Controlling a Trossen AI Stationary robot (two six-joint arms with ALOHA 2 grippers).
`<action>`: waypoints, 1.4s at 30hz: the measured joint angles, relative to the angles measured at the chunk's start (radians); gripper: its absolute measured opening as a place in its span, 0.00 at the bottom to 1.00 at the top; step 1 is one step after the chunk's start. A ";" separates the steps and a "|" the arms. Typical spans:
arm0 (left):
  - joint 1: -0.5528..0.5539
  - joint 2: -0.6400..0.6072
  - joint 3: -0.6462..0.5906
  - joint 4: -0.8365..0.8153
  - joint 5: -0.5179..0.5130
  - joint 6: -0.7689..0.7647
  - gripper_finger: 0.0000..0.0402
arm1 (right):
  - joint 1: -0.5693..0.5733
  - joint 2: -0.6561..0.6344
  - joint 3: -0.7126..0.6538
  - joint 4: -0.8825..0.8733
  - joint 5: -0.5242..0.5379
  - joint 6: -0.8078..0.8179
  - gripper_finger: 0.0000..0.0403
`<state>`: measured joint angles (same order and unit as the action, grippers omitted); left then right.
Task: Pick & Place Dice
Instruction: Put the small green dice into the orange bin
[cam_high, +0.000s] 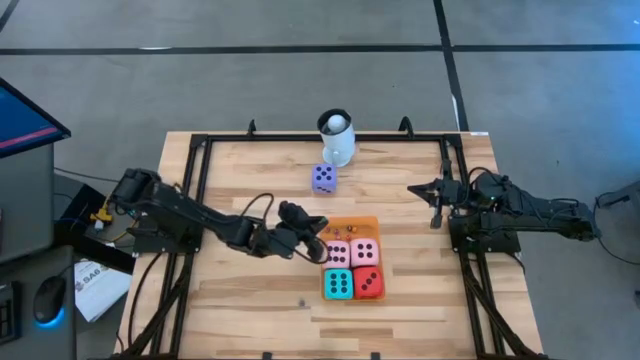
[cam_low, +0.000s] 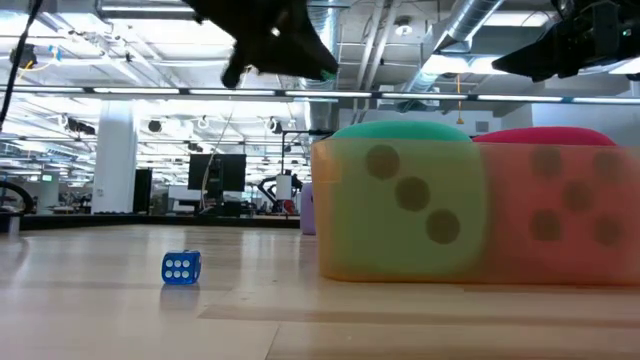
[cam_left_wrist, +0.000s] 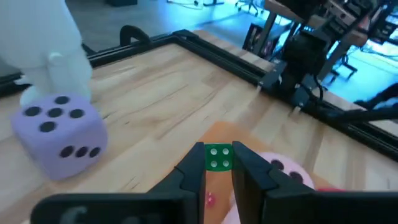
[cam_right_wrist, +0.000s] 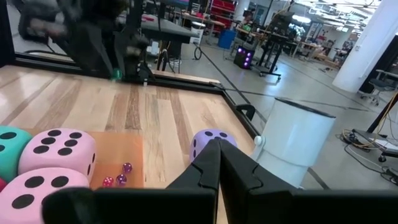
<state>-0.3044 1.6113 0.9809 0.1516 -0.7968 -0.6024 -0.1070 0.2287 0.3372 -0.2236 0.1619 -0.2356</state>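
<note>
My left gripper hangs over the orange bin, shut on a tiny green die. Two pink dice rest in the bin's near part, with a teal die and a red die just in front of them. A purple die sits near the white mug. A tiny blue die lies on the wood. Tiny pink and purple pieces lie in the bin. My right gripper waits shut at the table's right side. My left gripper pinches the tiny green die by two opposite faces between its fingertips. The fingers come from the table's left, slanting a little downward. The die is lifted clear above the orange bin, one face with several white pips turned toward the wrist camera.
A black frame runs around the wooden table top. The white mug holds a ball and stands at the far edge. Bare wood lies left of the bin and along the near edge.
</note>
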 joint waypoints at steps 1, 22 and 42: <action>0.008 0.025 0.000 0.021 0.000 -0.003 0.10 | 0.000 0.000 0.000 0.000 0.000 0.000 0.00; 0.110 0.240 -0.001 0.216 0.185 -0.063 0.14 | 0.000 0.000 0.000 0.001 0.000 -0.008 0.00; 0.109 0.239 -0.001 0.208 0.200 -0.052 0.17 | 0.000 0.000 0.000 0.000 0.000 -0.008 0.00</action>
<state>-0.1959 1.8507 0.9802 0.3599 -0.5970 -0.6542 -0.1070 0.2287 0.3372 -0.2232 0.1619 -0.2432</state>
